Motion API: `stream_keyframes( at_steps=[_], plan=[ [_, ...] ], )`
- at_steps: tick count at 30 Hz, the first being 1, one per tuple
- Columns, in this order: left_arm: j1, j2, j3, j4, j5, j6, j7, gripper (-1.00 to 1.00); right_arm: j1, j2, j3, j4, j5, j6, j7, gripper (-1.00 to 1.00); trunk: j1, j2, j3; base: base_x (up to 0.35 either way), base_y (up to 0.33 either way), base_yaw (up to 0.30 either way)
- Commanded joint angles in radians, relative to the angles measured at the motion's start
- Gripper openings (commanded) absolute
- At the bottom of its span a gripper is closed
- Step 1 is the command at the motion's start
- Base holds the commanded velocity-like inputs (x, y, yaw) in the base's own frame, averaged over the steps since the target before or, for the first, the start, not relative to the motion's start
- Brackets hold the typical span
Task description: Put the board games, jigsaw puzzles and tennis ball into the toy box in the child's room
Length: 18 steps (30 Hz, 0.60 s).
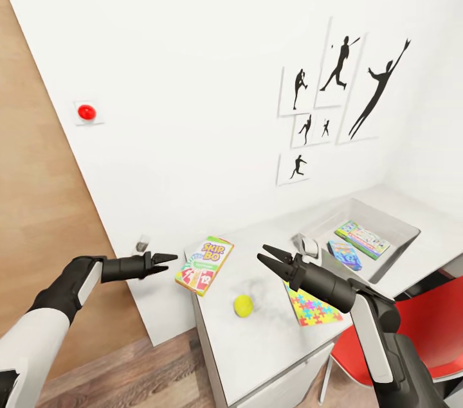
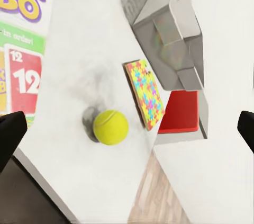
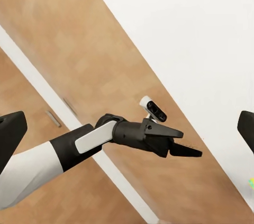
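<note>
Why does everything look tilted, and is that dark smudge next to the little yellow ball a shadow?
Head view: the camera is rolled, so the wall and table slant; a faint grey smudge lies beside the tennis ball. Left wrist view: that smudge reads as a soft, blotchy shadow by the ball, and the SKIP-BO box is cropped at the edge. Right wrist view: sharp, evenly lit, no glare.

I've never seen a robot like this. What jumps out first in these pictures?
Two black pincers hover apart, the left pincer beside the table's end and the right pincer above the pale grey tabletop. Between them lie a green-yellow-red SKIP-BO game box and a small yellow-green tennis ball. Behind, black sports silhouette pictures hang on the white wall, and a light-grey bin already holds two colourful flat boxes.
</note>
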Motion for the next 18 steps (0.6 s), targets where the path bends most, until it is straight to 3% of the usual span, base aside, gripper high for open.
stream_keyframes(
  at_steps=[1, 11, 18],
  plan=[
    [-0.001, 0.001, 0.001, 0.001, 0.003, 0.013, -0.001, 1.00, -0.001, 0.001, -0.002, 0.000, -0.003, 0.007, 0.002, 1.00, 0.004, -0.009, -0.005, 0.000, 0.000, 0.000],
    [0.001, 0.003, -0.002, 0.005, -0.002, 0.035, 0.007, 1.00, -0.001, 0.002, -0.003, 0.001, 0.001, 0.006, 0.000, 1.00, 0.043, -0.079, -0.036, -0.006, 0.001, 0.000],
    [0.002, 0.001, -0.003, 0.005, -0.002, 0.035, 0.012, 1.00, -0.001, 0.003, -0.002, 0.002, 0.006, 0.004, 0.001, 1.00, 0.069, -0.128, -0.058, -0.180, 0.133, 0.000]
  ],
)
